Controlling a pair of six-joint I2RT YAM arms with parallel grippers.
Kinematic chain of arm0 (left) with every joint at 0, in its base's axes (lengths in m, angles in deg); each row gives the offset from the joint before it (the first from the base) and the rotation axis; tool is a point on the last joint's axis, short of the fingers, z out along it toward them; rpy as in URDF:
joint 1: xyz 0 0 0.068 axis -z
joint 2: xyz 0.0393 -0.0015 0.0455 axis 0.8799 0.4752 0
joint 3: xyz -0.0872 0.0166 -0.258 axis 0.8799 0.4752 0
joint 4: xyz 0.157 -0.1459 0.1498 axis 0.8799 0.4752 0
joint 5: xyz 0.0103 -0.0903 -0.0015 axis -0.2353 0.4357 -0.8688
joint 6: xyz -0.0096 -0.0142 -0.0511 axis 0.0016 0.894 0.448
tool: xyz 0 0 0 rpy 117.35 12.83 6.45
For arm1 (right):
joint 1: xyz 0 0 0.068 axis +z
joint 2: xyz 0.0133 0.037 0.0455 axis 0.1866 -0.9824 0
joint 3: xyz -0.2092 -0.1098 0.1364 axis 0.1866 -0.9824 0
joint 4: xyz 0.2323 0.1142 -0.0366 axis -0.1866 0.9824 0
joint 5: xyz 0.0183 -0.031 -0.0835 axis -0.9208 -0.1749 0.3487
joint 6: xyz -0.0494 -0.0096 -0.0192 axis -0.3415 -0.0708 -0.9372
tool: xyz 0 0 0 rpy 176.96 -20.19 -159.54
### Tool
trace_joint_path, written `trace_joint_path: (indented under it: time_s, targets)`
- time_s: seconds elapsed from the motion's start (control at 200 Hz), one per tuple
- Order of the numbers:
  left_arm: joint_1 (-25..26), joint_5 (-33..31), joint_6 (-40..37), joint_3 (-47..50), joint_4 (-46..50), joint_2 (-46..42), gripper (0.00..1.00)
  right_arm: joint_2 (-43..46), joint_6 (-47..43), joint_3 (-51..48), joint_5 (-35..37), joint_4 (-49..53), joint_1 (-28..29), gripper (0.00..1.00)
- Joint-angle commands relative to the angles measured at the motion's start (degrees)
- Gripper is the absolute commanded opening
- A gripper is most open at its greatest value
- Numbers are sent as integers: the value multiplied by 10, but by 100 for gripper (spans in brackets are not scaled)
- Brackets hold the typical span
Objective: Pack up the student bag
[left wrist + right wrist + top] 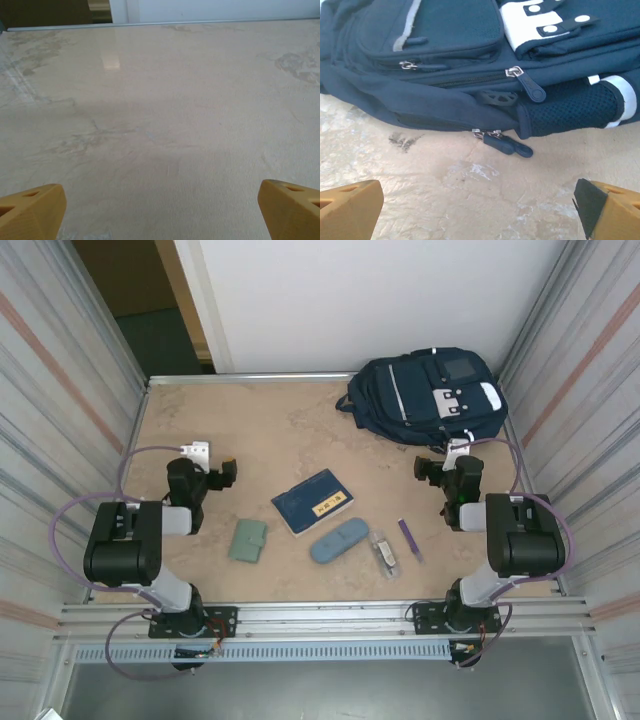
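Note:
The student bag [425, 395], navy-blue with white patches, lies flat at the back right of the table. In the right wrist view its side [445, 75] lies just ahead, zips closed, with two zip pulls [505, 142] resting on the table. My right gripper [455, 452] [480, 205] is open just short of the bag, nothing between its fingers. On the left side of the table my left gripper [200, 458] [161, 210] is open over bare tabletop, facing the far edge.
Between the arms lie a blue booklet [313, 502], a blue-grey oval case [338, 541], a green wallet [247, 540], a small clear item [383, 552] and a purple pen [410, 538]. Corrugated metal walls [60, 390] close in both sides.

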Motion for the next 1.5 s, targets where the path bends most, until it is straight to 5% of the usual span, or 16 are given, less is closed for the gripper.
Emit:
trace_joint_path:
  time_s: [0.0,1.223,1.333,1.413,1.493]
  targets:
    - [6,19,-19,11,23,-29,99,24,23,-8,27,25,-6,99]
    - [2,23,-13,10,24,-28,99,35,24,-15,60,14,3,99]
    - [34,-35,-35,24,25,-73,99,150,30,44,64,224,24,99]
    - [103,-141,-28,-14,199,-183,99,232,62,73,42,321,49,99]
    - [143,-157,29,-69,345,-264,99,254,77,130,46,429,79,99]
